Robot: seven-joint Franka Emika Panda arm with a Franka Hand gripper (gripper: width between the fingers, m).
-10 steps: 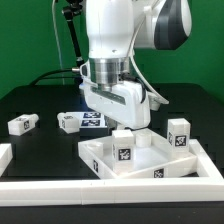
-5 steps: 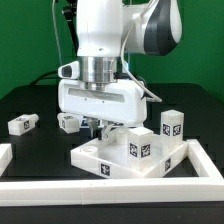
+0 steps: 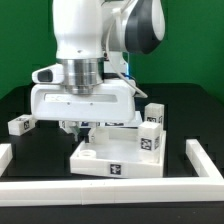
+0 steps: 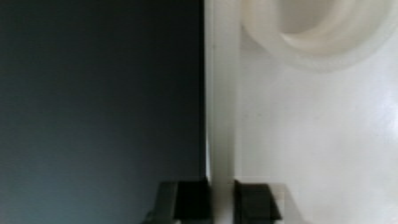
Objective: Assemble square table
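Observation:
The white square table top [image 3: 98, 160] lies low in the middle of the exterior view, with a tag on its front wall. My gripper [image 3: 88, 130] reaches down onto its left rim. In the wrist view the gripper [image 4: 224, 200] is shut on that thin rim [image 4: 221, 100], one black finger [image 4: 185, 202] on each side. A round hole [image 4: 329, 35] shows in the top's inner face. A tagged leg block [image 3: 150, 141] stands at the top's corner on the exterior view's right, with another [image 3: 154, 113] just behind it. A third leg [image 3: 22, 124] lies at the left.
White border rails run along the front [image 3: 100, 186], the exterior view's left [image 3: 5, 154] and right [image 3: 201, 160] of the black table. The arm's wide white hand [image 3: 85, 100] hides part of the ground behind the top.
The arm has moved to the exterior view's left, dragging and turning the table top with it. The leg and the marker board behind are now partly hidden by the hand.

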